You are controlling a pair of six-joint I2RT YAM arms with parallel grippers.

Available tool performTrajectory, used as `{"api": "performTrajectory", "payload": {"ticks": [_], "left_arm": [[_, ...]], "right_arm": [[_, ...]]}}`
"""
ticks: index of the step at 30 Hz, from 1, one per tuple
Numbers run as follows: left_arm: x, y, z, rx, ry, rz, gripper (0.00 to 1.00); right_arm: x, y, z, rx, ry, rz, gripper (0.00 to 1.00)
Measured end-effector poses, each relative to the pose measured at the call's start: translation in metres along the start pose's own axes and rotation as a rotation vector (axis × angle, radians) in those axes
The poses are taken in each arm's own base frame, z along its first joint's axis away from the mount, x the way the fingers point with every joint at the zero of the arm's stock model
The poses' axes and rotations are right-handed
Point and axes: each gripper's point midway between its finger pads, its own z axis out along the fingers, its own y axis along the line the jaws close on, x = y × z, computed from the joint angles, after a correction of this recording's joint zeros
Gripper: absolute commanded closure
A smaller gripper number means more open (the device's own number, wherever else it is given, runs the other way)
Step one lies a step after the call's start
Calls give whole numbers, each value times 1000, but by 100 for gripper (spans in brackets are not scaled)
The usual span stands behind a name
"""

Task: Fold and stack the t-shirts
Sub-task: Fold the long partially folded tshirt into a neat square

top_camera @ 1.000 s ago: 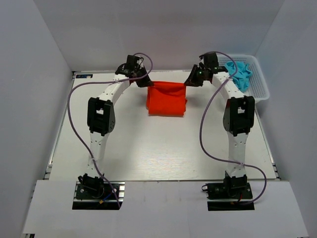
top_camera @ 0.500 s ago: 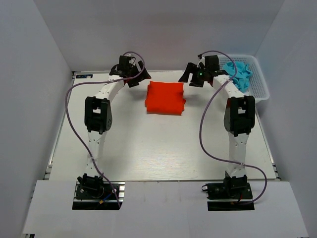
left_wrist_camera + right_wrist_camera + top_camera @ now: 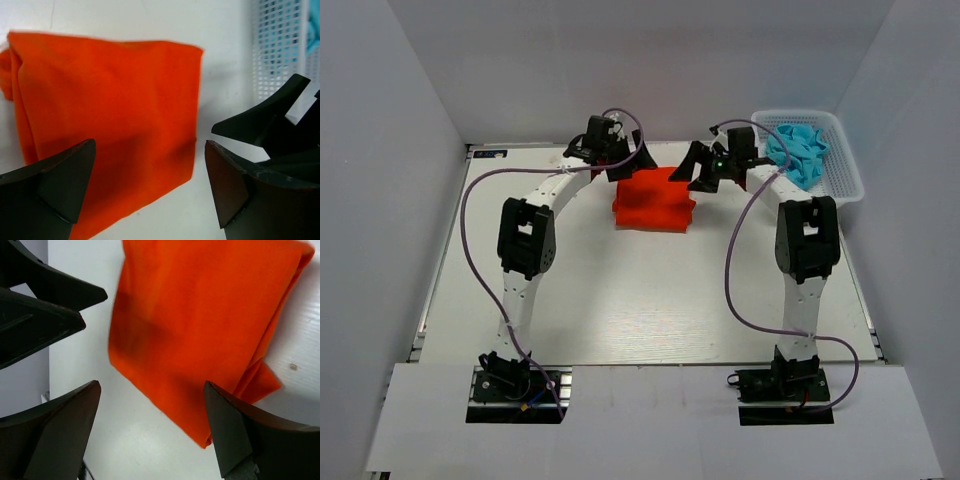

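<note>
The orange-red t-shirt (image 3: 653,200) lies folded into a rectangle on the white table (image 3: 620,300), at the far middle. My left gripper (image 3: 626,161) hovers open over its far left corner, nothing between the fingers. My right gripper (image 3: 696,166) hovers open over its far right corner, also empty. In the left wrist view the orange-red t-shirt (image 3: 100,110) spreads below the open gripper (image 3: 150,150). In the right wrist view the orange-red t-shirt (image 3: 200,315) lies beneath the open gripper (image 3: 150,387). The turquoise t-shirt (image 3: 800,150) sits crumpled in the basket.
A white mesh basket (image 3: 845,175) stands at the far right corner, just right of my right arm. The basket (image 3: 277,45) also shows in the left wrist view. The enclosure's grey walls stand close behind and beside the table.
Both grippers opened and let go of the orange-red t-shirt's far corners. The shirt settled flat, and both grippers then drew inward over its far edge.
</note>
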Motion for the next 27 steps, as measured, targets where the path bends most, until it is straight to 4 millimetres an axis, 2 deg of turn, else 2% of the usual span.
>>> {"api": "performTrajectory", "payload": {"ticks": [3, 6, 8, 12, 16, 21, 23, 25, 27], "left_arm": [[28, 24, 9, -39, 55, -40, 0], [70, 55, 14, -101, 144, -96, 0], [75, 59, 13, -91, 145, -112, 0], [85, 62, 1, -95, 150, -127, 0], [114, 61, -25, -94, 193, -141, 0], [173, 52, -76, -119, 313, -171, 0], [189, 46, -97, -149, 362, -178, 0], [190, 34, -115, -169, 365, -161, 0], [176, 23, -132, -181, 319, -135, 0]], "right_arm": [[22, -20, 18, -14, 36, 66, 11], [48, -39, 29, 4, 84, 108, 11], [63, -47, 33, 5, 113, 123, 9], [74, -42, 30, -18, 111, 80, 9], [110, -33, 9, -1, 143, 67, 9], [159, -22, -20, 31, 213, 69, 9], [178, -14, -40, 49, 236, 68, 9], [187, -2, -59, 61, 240, 50, 9], [177, 13, -74, 60, 200, 14, 9]]}}
